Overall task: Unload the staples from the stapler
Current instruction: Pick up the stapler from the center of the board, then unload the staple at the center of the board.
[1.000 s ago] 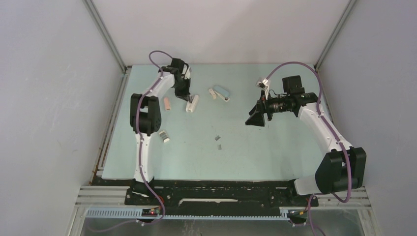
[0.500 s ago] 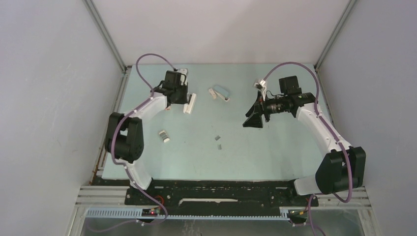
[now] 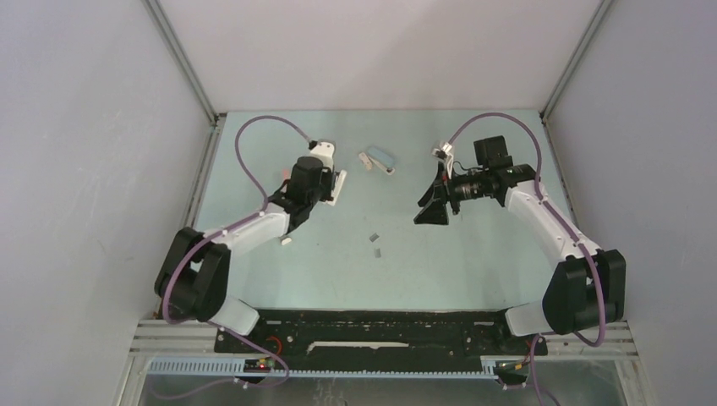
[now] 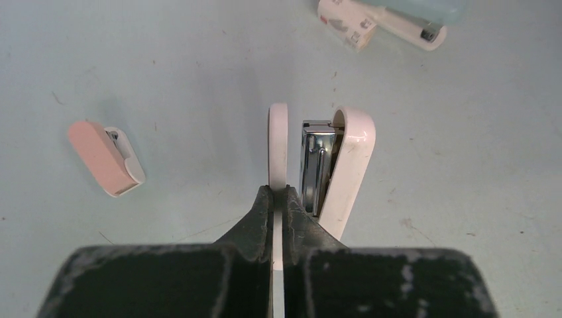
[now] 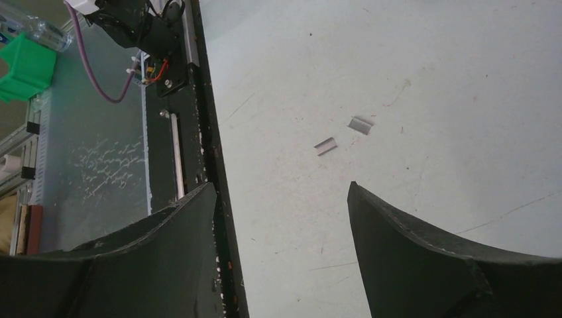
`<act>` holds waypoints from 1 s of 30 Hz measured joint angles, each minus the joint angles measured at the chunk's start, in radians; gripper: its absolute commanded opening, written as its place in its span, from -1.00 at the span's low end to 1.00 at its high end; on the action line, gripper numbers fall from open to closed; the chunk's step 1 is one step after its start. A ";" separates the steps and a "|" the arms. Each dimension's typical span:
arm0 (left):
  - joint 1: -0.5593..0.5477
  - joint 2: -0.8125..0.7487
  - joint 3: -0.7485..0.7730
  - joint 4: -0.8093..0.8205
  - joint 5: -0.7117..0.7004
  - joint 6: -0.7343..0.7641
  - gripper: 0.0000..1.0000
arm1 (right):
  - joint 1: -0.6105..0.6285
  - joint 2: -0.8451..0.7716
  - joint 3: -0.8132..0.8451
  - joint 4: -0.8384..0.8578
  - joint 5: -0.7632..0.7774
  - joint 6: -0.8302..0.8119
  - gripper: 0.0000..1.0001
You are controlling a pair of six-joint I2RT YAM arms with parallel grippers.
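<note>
The white stapler (image 3: 338, 183) is hinged open. In the left wrist view its thin white leaf (image 4: 278, 142) stands apart from its metal magazine (image 4: 314, 165) and white body (image 4: 350, 162). My left gripper (image 3: 326, 191) is shut on that thin leaf (image 4: 278, 199). Two short silver-grey staple strips (image 3: 376, 244) lie on the mat near the middle, and they also show in the right wrist view (image 5: 325, 146) (image 5: 361, 124). My right gripper (image 3: 431, 208) is open and empty (image 5: 281, 187), hanging above the mat to the right of the strips.
A pale blue stapler (image 3: 380, 157) (image 4: 411, 13) with a small white-and-red block (image 3: 366, 159) (image 4: 343, 22) lies at the back. A pink mini stapler (image 4: 106, 158) lies left of my left gripper. A small grey-white stapler (image 3: 287, 241) peeks from under the left arm. The table's black front rail (image 5: 199, 99) is close by.
My left arm has risen, carrying the white stapler up and a little nearer. My right gripper has drifted slightly left and stays open.
</note>
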 measured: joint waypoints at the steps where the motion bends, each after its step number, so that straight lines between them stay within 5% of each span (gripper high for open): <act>1: -0.008 -0.020 -0.019 0.021 -0.007 -0.001 -1.00 | 0.001 0.000 -0.009 0.011 0.000 0.002 0.65; 14: -0.037 -0.251 -0.317 0.242 0.005 -0.149 -1.00 | 0.085 -0.175 -0.342 0.435 0.010 0.018 0.88; 21: -0.055 -0.325 -0.410 0.340 0.047 -0.266 -1.00 | 0.137 -0.180 -0.356 0.707 0.006 0.070 0.86; 30: -0.140 -0.341 -0.497 0.494 0.062 -0.419 -1.00 | 0.171 -0.120 -0.356 0.861 0.067 0.266 0.82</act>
